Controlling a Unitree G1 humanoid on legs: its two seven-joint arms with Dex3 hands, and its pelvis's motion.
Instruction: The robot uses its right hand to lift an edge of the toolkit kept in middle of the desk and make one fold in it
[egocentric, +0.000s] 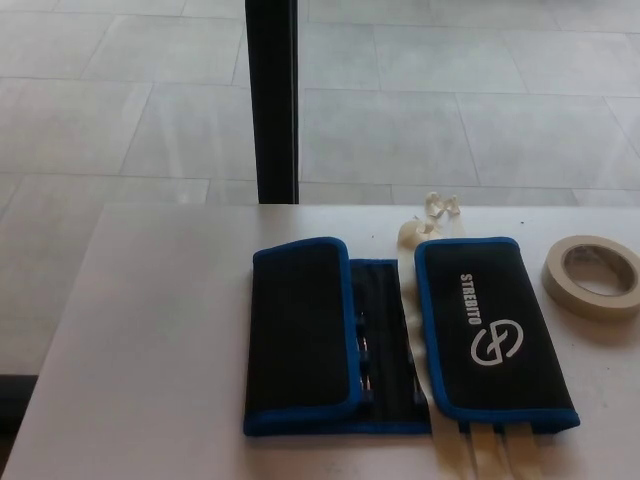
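The toolkit (400, 340) lies mid-desk, both blue-edged flaps folded inward, the right one showing a white logo. No robot hand is in frame, so finger state cannot be told. Tape (592, 276) sits just right; bare desk (160, 330) spreads left.
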